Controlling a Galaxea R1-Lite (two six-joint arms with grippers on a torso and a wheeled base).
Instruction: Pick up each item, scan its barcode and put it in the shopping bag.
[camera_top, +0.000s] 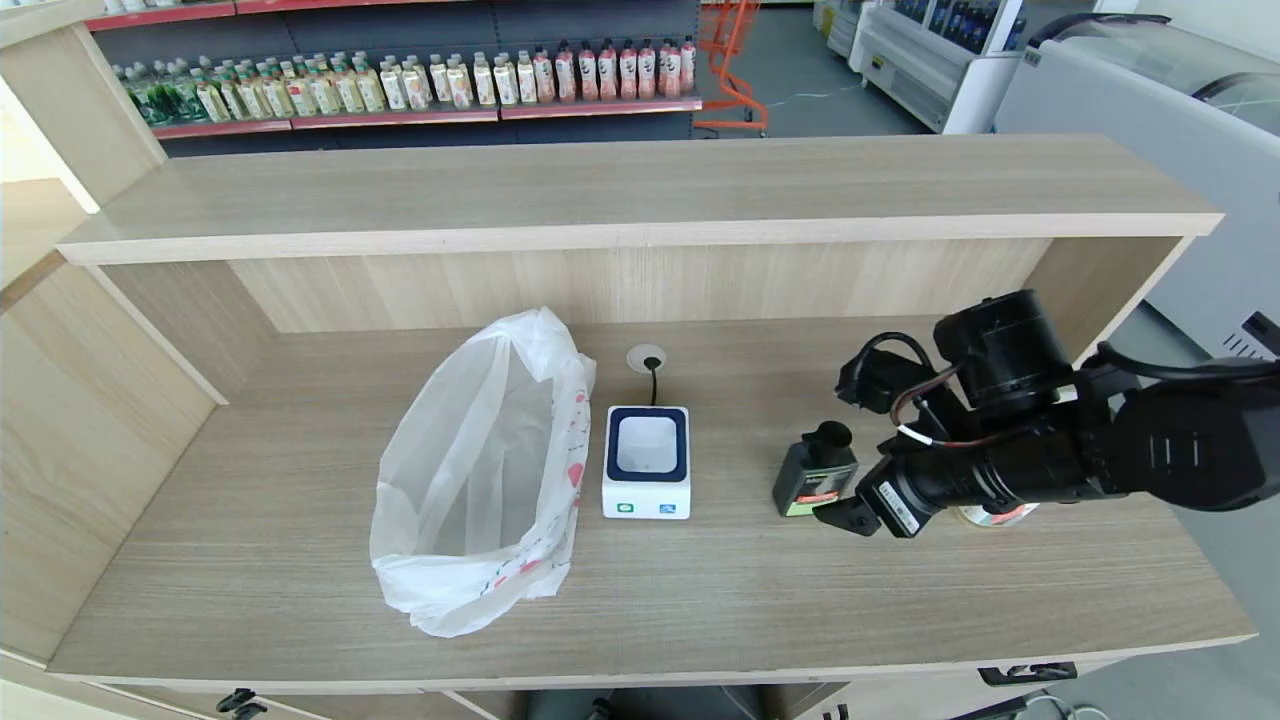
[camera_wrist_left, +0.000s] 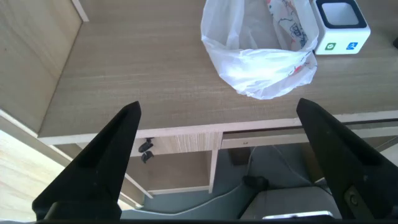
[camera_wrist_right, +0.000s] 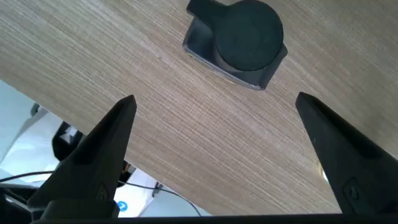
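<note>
1. The left pincer (camera_wrist_left: 217, 109) hung with its two black fingers spread wide and nothing between them, above the front edge of the pale wood-grain counter (camera_top: 700, 580), nearer than the scanner and to its left.
2. The white box-shaped barcode scanner with a dark blue frame round its window (camera_top: 647, 462) sat mid-counter.
3. Just left of the scanner lay the translucent white plastic shopping bag (camera_top: 480, 480), its mouth open and its near end crumpled towards the counter's front edge.
4. Right of the scanner, apart from it, a squarish dark bottle with a black cap (camera_top: 815, 470) stood upright.
5. The right pincer (camera_wrist_right: 216, 102) was close on the bottle's far side from the scanner, fingers spread, pinching nothing; the bottle lay beyond its tips.
6. A round pale item (camera_top: 1000, 515) showed partly under the right arm, farther right of the scanner.
7. Behind the scanner, its black cable ran into a round grey port (camera_top: 646, 357).
</note>
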